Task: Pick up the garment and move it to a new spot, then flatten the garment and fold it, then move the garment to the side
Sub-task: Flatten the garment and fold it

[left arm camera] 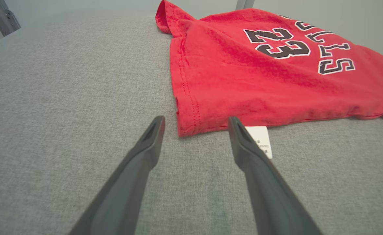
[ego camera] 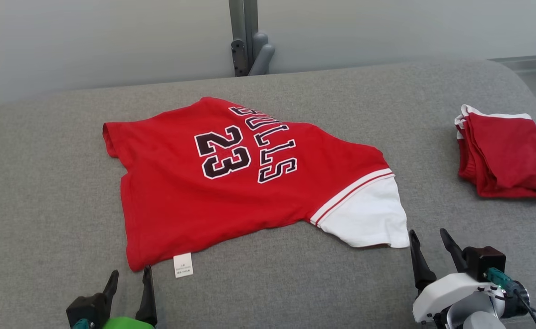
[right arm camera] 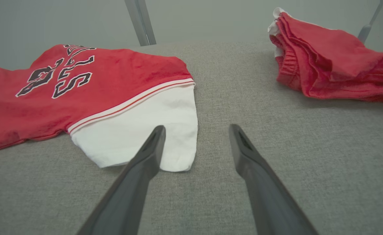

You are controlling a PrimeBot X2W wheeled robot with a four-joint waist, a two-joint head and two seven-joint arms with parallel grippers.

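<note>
Left hand (ego camera: 131,271): lower left of the head view. Two long dark fingers point up the frame, spread wide, gripping nothing. A black base and green wrist cover (ego camera: 124,323) sit at the bottom edge.

Right hand (ego camera: 428,232): lower right. Its fingers are parted wide, lean slightly left, and are empty. A white wrist housing (ego camera: 450,292) with a black block and cable sits behind them.

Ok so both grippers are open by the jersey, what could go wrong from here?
The left gripper sits by the white label; it might pinch that instead of the jersey hem. The right gripper points at the white sleeve, which lies skewed, so a fold may come out crooked. The folded red garment on the right could be bumped.
</note>
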